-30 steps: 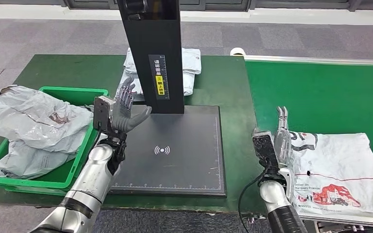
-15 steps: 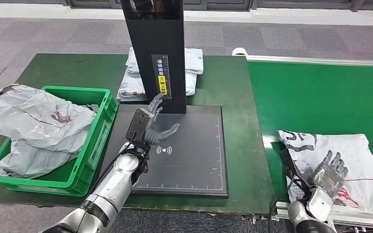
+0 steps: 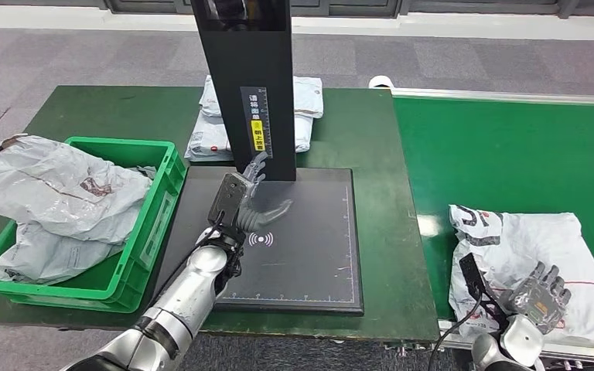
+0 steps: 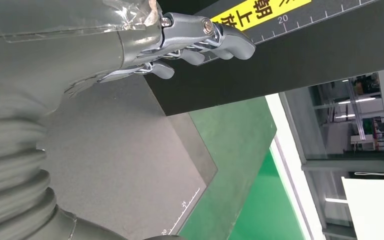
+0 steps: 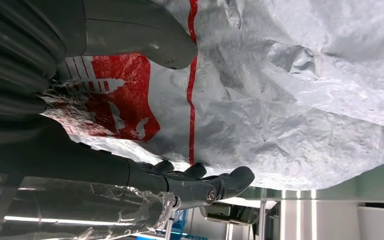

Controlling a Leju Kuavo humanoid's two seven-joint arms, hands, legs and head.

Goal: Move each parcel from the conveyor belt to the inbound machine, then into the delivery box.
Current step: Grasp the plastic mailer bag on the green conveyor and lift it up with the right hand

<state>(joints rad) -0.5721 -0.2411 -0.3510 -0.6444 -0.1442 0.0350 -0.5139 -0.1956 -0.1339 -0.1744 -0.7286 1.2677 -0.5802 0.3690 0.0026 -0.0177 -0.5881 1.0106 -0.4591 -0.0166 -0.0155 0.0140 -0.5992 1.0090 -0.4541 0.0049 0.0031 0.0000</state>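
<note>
Right hand (image 3: 537,291) is being brought low at the near edge of the conveyor belt (image 3: 510,154), with its fingers being held open over the near part of the white and grey parcel (image 3: 526,247). Half a second ago the fingers were spread above the bag; now they are being laid open on it, and in the right wrist view the thumb is lying on the printed red patch of the parcel (image 5: 280,90) while the darker fingers (image 5: 220,182) are lying along its edge. The plastic is not being gripped. The bag itself is being crumpled a little compared with before, but it is lying on the belt at the right, well apart from the black scanner plate (image 3: 294,232).

Left hand (image 3: 251,197) is being held released, fingers apart and nothing in them, over the far left part of the plate, just beside the black post (image 3: 251,85) with the yellow label. It is being kept almost where it was half a second ago.

To the left, the green box (image 3: 135,239) is already being filled with grey bags (image 3: 54,201), and further parcels (image 3: 302,108) are lying on the tabletop (image 3: 371,193) behind the post.

By this reading, the pickup is only being started: the parcel is not yet being lifted, and scanning and boxing are still outstanding.
</note>
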